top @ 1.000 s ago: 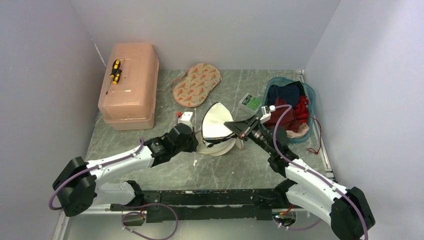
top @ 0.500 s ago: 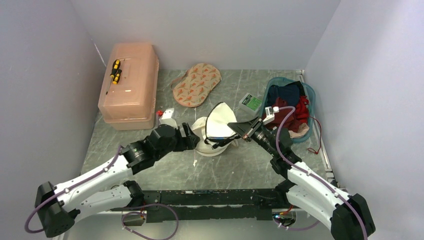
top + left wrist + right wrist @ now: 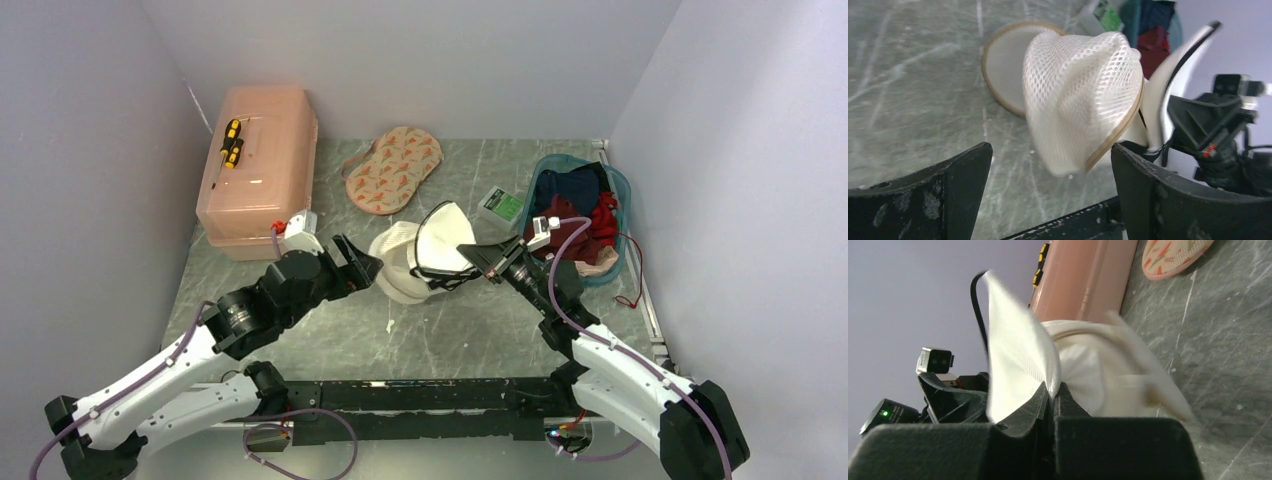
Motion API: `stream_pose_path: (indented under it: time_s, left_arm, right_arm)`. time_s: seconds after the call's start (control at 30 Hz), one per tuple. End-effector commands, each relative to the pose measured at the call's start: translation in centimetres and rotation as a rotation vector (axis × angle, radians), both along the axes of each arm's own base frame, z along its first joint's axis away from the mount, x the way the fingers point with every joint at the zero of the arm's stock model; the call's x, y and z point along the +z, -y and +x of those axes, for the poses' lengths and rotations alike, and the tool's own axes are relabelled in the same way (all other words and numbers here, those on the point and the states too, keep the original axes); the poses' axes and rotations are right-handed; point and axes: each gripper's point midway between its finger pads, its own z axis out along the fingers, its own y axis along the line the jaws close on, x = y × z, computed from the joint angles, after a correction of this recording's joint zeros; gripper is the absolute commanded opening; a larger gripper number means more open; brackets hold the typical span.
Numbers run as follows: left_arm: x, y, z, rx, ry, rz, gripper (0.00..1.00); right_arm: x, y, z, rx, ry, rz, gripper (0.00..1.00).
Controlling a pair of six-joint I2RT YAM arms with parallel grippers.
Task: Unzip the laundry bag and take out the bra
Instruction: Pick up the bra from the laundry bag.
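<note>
Backing off toward ten o'clock, the left gripper is standing jaws wide apart beside the laundry bag at table centre — the right gripper, at its three o'clock, is pinching the lid upright, probably keeping the mouth open; bra not showing.

Nothing here can actually be read. The small green-and-white packet lying on the bench beside the teal basket has print on its face, but it is too small and blurred to make out. The laundry bag shows only plain white mesh and fabric in every view, with no legible mark.
</note>
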Motion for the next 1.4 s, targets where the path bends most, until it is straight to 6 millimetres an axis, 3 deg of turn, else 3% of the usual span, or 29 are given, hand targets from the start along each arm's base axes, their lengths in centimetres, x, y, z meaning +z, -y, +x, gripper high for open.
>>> stream_pose_path:
  time_s: [0.0,0.13,0.23,0.53,0.73,0.83,1.0,1.17,1.37]
  left_arm:
    - [-1.3,-3.0,0.7,0.119,-0.033,0.155,0.94]
    - [-2.2,-4.3,0.8,0.135,-0.035,0.274,0.94]
    - [-2.0,-4.0,0.6,0.095,-0.004,0.266,0.94]
    - [3.0,2.8,-0.1,-0.137,0.148,-0.112,0.94]
    - [3.9,6.4,0.4,-0.242,0.144,-0.239,0.94]
    - [4.9,6.5,1.4,-0.278,0.179,-0.288,0.94]
    - [5.9,6.5,1.5,-0.393,0.277,-0.379,0.94]
    - [7.4,7.3,0.4,-0.525,0.429,-0.372,0.94]
    - [8.5,8.0,-0.6,-0.634,0.529,-0.332,0.94]
  right_arm:
    - [1.3,0.6,0.9,-0.048,0.059,0.031,0.00]
    - [1.4,0.5,0.8,-0.042,0.062,0.029,0.00]
    - [1.9,0.2,0.7,-0.024,0.072,0.032,0.00]
    - [3.2,0.0,0.3,-0.002,0.090,0.059,0.00]
    - [4.0,-0.2,-0.5,0.038,0.124,0.103,0.00]
    - [4.5,-0.2,-1.4,0.082,0.146,0.138,0.00]
    - [5.8,0.2,-2.7,0.165,0.158,0.251,0.00]
    - [7.2,-0.1,-4.2,0.271,0.193,0.352,0.00]
    - [7.3,-0.5,-4.1,0.289,0.190,0.327,0.00]
